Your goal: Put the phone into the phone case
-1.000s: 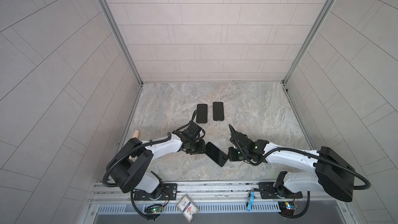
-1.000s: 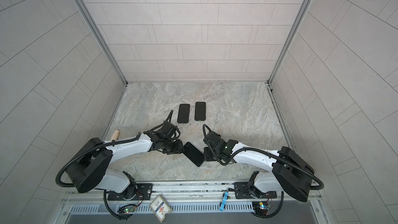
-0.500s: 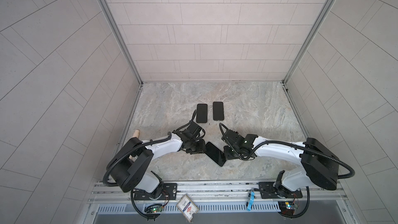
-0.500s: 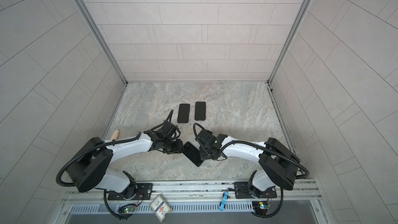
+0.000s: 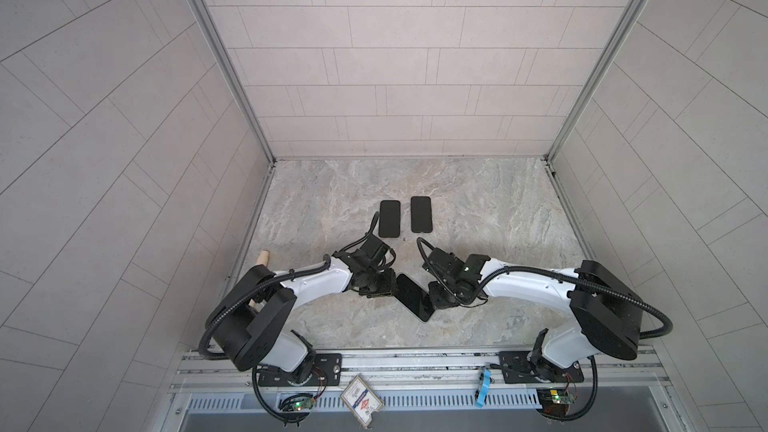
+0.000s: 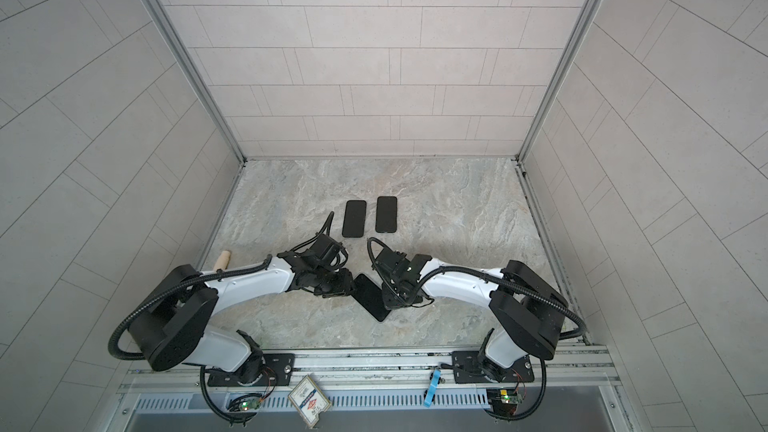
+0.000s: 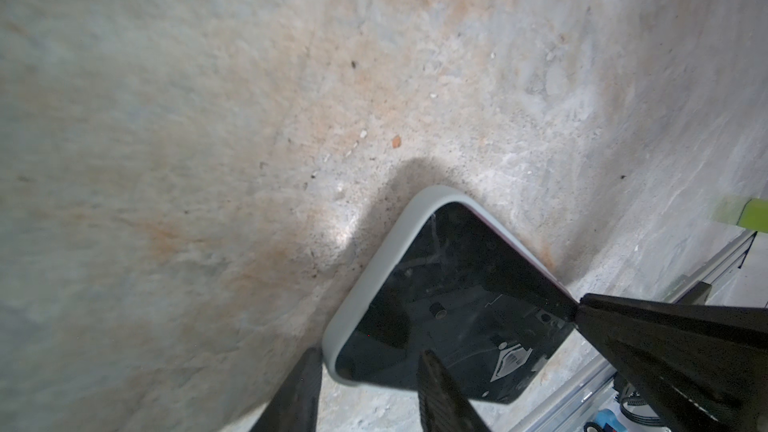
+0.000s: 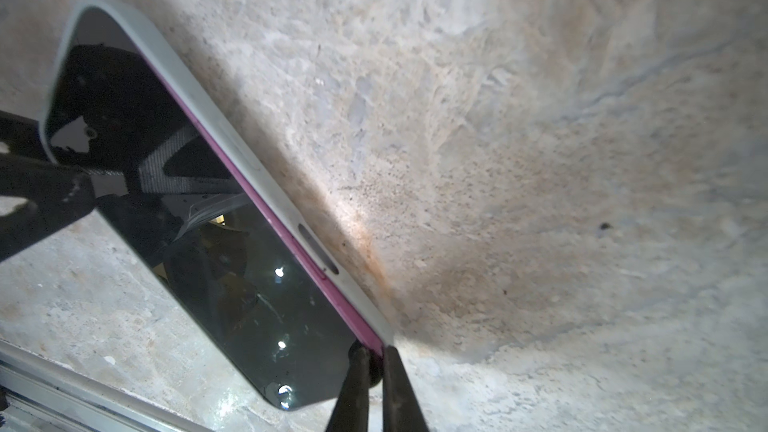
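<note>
Stone tabletop (image 5: 498,222): 2 black slabs (image 5: 389,218) (image 5: 421,214), 1 phone (image 5: 411,295) in pale case (image 7: 363,284); left jaws apart, right jaws closed.

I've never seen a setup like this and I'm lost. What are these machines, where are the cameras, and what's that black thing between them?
Two robot arms with pincer grippers work on a stone-patterned table. Two pictures look down from overhead; two come from cameras on the wrists. Between the arms is a phone resting in a pale case. The left gripper straddles one end, grip unclear; the right gripper, closed, has its tips at the phone's pink edge. Two more black slabs lie farther back.
</note>
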Controlling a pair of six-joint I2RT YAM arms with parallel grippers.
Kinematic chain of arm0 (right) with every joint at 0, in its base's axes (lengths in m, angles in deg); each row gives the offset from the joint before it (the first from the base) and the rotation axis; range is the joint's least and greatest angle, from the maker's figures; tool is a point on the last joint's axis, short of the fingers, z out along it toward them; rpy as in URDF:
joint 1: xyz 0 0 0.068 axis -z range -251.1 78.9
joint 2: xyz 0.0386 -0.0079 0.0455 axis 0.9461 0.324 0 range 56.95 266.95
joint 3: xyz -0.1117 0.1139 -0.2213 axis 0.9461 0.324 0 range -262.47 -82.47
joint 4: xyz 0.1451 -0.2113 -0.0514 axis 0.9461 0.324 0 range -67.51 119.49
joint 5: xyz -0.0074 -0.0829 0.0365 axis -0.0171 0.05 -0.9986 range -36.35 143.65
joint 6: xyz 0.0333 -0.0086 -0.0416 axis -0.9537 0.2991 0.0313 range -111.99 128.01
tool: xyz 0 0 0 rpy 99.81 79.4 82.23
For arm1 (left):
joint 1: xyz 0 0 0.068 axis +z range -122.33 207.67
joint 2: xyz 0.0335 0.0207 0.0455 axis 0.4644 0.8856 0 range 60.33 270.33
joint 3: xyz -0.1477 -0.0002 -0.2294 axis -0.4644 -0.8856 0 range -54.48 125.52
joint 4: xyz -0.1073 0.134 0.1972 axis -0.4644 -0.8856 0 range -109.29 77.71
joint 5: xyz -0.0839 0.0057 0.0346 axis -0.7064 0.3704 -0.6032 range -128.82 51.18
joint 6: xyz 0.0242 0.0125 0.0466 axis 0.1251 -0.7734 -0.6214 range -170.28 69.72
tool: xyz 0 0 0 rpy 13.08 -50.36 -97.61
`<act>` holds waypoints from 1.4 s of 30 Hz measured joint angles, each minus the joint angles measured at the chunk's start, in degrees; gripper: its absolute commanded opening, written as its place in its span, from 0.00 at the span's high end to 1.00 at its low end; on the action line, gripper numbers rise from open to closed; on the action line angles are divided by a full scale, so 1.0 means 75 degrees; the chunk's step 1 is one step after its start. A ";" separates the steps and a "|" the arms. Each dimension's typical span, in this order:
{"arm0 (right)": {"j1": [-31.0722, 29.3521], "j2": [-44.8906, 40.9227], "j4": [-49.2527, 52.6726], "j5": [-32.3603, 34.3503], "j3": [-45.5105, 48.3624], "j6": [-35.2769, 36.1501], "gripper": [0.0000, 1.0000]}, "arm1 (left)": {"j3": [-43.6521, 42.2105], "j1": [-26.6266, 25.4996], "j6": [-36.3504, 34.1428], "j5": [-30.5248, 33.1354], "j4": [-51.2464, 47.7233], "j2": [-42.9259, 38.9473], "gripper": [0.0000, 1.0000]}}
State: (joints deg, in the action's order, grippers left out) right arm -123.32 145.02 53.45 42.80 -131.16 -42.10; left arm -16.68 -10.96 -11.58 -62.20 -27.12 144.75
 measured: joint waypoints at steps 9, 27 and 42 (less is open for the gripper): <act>-0.0073 0.0187 0.0224 0.0157 -0.0207 -0.0251 0.89 | -0.0020 0.0009 0.0000 -0.0026 0.0026 -0.0006 0.55; -0.0041 0.0848 -0.0146 0.0338 -0.0705 -0.0396 0.89 | -0.0114 0.0085 0.0000 -0.0114 0.0137 -0.0064 0.55; -0.0140 0.0793 -0.0262 0.0484 -0.0807 -0.0431 0.86 | -0.0117 0.0102 0.0003 -0.0143 0.0146 -0.0064 0.55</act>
State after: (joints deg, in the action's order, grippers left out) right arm -124.37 150.97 51.49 46.42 -137.21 -45.33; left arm -17.55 -10.20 -11.56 -63.27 -26.02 144.27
